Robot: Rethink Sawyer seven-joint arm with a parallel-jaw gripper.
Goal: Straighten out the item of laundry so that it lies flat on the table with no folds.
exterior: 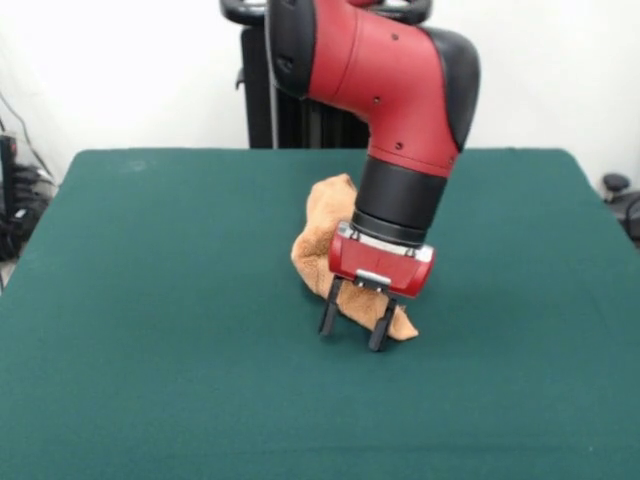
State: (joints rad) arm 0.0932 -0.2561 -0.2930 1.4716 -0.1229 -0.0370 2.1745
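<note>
The towel [318,232] is light orange-tan and lies crumpled in a bunched heap near the middle of the dark green table [150,330]. Much of it is hidden behind the arm. My gripper [354,331] hangs from the red and black arm just in front of the heap. Its two black fingers [329,312] are spread apart and point down at the table. A low corner of the towel [402,326] lies right by the finger on the right in the front view. Nothing is held between the fingers.
The robot's black pedestal [262,95] stands at the table's far side. In the front view, dark equipment [20,205] sits off the left edge and a black object [618,190] off the right edge.
</note>
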